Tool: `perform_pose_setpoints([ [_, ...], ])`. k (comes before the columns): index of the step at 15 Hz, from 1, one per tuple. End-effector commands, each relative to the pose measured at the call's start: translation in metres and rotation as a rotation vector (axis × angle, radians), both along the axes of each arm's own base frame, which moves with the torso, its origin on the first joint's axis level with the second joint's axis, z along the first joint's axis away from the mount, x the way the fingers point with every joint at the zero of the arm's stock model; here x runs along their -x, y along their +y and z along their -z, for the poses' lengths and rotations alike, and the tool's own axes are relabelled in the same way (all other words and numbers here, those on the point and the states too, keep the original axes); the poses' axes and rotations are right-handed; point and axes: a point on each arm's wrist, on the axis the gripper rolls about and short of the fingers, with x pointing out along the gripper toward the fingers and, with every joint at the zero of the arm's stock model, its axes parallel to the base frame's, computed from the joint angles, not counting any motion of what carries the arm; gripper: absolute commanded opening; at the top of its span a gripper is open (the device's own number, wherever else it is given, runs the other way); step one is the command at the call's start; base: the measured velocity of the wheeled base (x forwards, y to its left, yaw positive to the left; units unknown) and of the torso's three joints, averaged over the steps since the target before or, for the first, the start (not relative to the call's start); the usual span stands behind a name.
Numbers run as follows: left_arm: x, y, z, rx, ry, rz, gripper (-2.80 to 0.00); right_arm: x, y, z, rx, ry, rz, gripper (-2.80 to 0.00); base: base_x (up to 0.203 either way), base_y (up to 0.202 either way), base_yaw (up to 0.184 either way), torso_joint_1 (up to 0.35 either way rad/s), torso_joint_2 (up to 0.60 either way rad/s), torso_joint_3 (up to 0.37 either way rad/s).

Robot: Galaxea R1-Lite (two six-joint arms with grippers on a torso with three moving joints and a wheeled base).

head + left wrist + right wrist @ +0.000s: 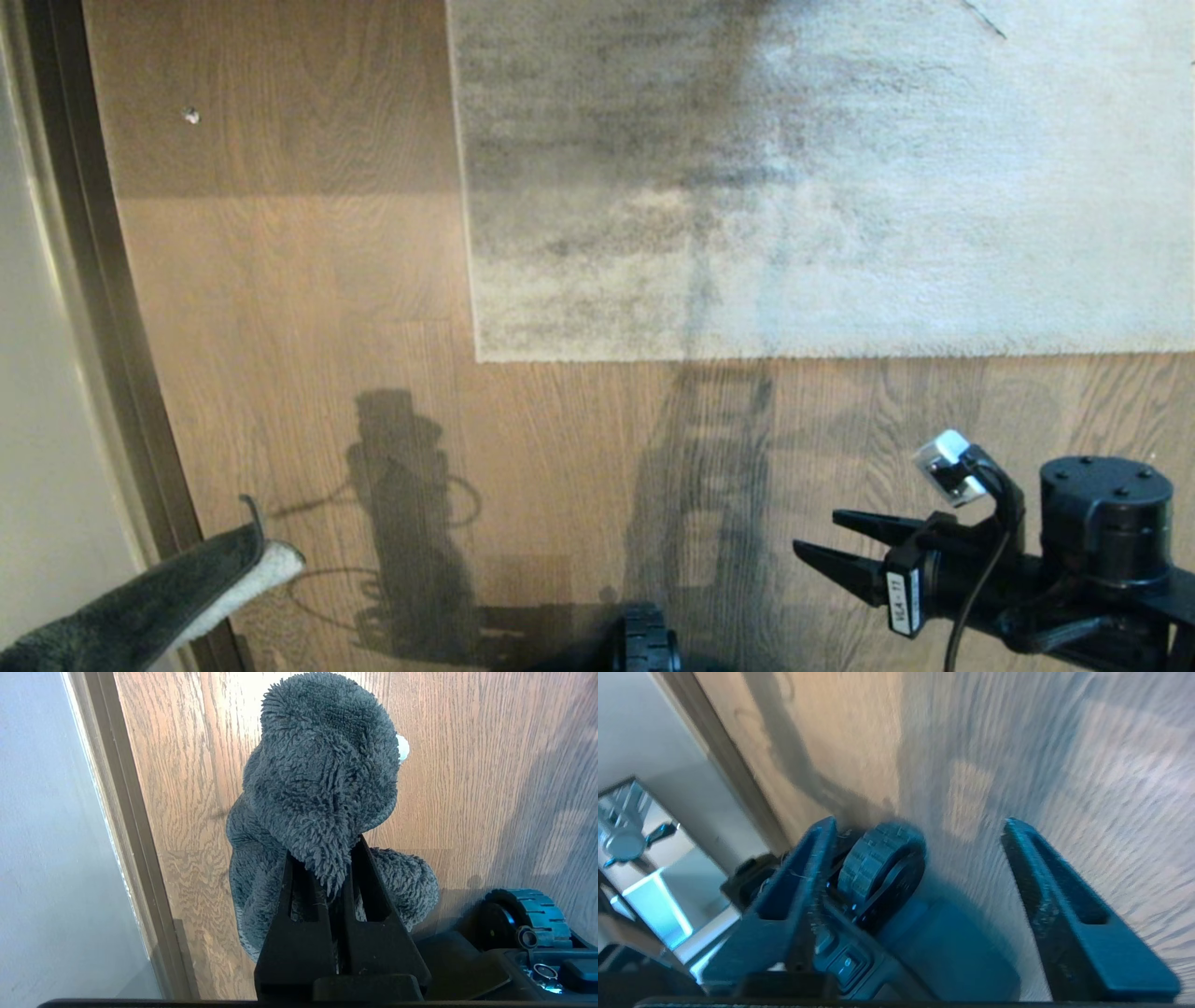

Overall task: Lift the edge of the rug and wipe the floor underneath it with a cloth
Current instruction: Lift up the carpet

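Observation:
The grey-beige rug (pixel 840 187) lies flat on the brown plank floor (pixel 308 308). Its near rug edge (pixel 794 357) runs straight across, ending in a corner (pixel 479 358). My right gripper (pixel 815 532) hovers over bare floor on the near side of that edge, pointing left, open and empty. In the right wrist view the right gripper (pixel 919 821) has its fingers wide apart over the floor (pixel 1064 765). The fuzzy dark grey cloth (pixel 159 607), white underneath, juts in at the lower left. The left gripper (pixel 323 851) is shut on the cloth (pixel 322 779), which hangs bunched above the floor.
A dark baseboard strip (pixel 103 280) and a pale wall (pixel 37 373) run down the left side. The wheel (pixel 644 639) of my base sits at the bottom centre. A small white speck (pixel 191 115) lies on the floor at the far left.

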Motion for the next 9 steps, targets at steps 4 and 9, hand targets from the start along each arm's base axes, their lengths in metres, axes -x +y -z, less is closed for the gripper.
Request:
perform_pose_setpoints([
  [4, 0.0000, 0.0000, 0.0000, 0.000, 0.000, 0.000, -2.80, -0.0022, 0.0119, 0.0121, 0.019, 0.044, -0.048, 0.00, 0.000, 0.000, 0.000, 0.000, 0.00, 0.000],
  [9, 0.0000, 0.0000, 0.0000, 0.000, 0.000, 0.000, -2.80, -0.0048, 0.0143, 0.0123, -0.025, 0.062, -0.031, 0.00, 0.000, 0.000, 0.000, 0.000, 0.00, 0.000],
])
